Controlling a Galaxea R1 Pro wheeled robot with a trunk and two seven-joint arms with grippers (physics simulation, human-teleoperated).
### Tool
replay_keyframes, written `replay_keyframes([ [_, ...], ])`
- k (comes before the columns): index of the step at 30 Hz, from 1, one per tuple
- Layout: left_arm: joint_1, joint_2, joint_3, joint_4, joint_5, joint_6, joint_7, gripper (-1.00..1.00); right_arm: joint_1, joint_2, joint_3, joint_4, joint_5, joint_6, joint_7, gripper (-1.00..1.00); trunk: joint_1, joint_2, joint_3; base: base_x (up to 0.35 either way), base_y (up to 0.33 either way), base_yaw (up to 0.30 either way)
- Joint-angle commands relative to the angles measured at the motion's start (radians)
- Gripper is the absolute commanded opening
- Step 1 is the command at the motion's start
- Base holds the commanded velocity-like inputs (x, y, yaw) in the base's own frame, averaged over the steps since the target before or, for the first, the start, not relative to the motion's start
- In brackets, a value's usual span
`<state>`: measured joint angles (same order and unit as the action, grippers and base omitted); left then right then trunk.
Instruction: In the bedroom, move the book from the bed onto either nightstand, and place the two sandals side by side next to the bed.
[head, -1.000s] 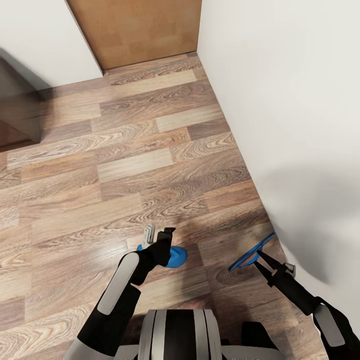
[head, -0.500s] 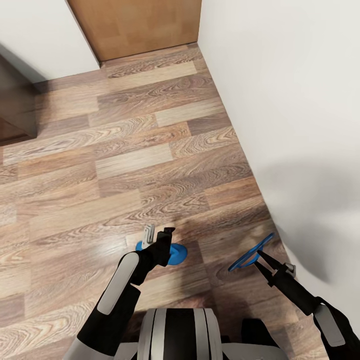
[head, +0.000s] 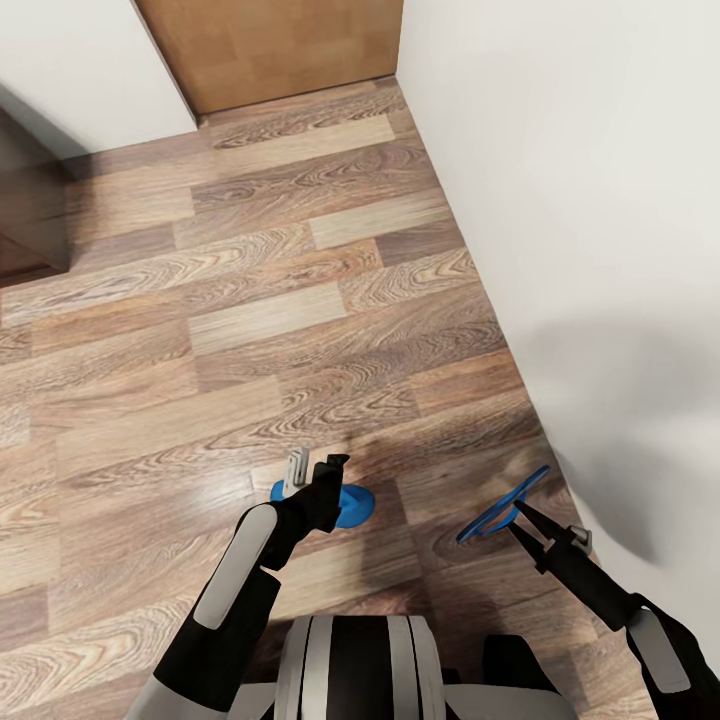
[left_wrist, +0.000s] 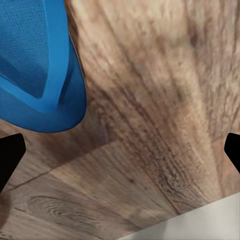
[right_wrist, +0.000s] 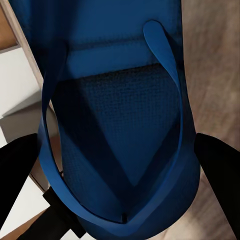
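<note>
One blue sandal (head: 354, 508) lies flat on the wood floor just in front of me, partly under my left gripper (head: 318, 468). In the left wrist view that sandal (left_wrist: 35, 65) sits off to one side of the open fingers (left_wrist: 10, 157), with only bare floor between them. My right gripper (head: 518, 512) is shut on the other blue sandal (head: 497, 512), holding it tilted on edge above the floor near the wall. In the right wrist view this sandal (right_wrist: 120, 125) sits between the dark fingers (right_wrist: 220, 170). The book, bed and nightstand are out of view.
A white wall (head: 580, 200) runs close along my right side. A brown door (head: 270, 50) stands at the far end, with another white wall (head: 70, 70) left of it. Dark furniture (head: 25, 225) sits at the left edge. Wood floor (head: 250, 320) stretches ahead.
The whole picture has shifted slightly, with the door and the dark furniture sliding up and left, so the camera moved. Both arms and both sandals keep their places in the view.
</note>
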<state>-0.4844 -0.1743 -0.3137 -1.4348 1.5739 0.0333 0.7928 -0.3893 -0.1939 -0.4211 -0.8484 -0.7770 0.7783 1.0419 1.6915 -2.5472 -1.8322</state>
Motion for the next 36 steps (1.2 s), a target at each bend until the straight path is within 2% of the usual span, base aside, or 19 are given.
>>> replay_keyframes([
  [1, 0.0, 0.0, 0.001, -0.001, 0.002, 0.004, 0.005, 1.0, 0.0, 0.0, -0.001, 0.0, -0.003, 0.006, 0.001, -1.0, 0.0, 0.0, 0.0, 0.0, 0.0, 0.0],
  [24, 0.0, 0.0, 0.002, -0.001, -0.001, 0.003, 0.005, 1.0, 0.0, -0.001, -0.001, 0.0, -0.002, 0.006, 0.001, -1.0, 0.007, -0.004, 0.0, 0.0, 0.0, 0.0],
  [36, 0.0, 0.0, 0.01, 0.011, -0.039, -0.006, -0.001, 1.0, 0.0, -0.001, -0.001, 0.0, -0.003, 0.006, 0.001, -1.0, 0.007, -0.004, 0.0, 0.0, 0.0, 0.0],
])
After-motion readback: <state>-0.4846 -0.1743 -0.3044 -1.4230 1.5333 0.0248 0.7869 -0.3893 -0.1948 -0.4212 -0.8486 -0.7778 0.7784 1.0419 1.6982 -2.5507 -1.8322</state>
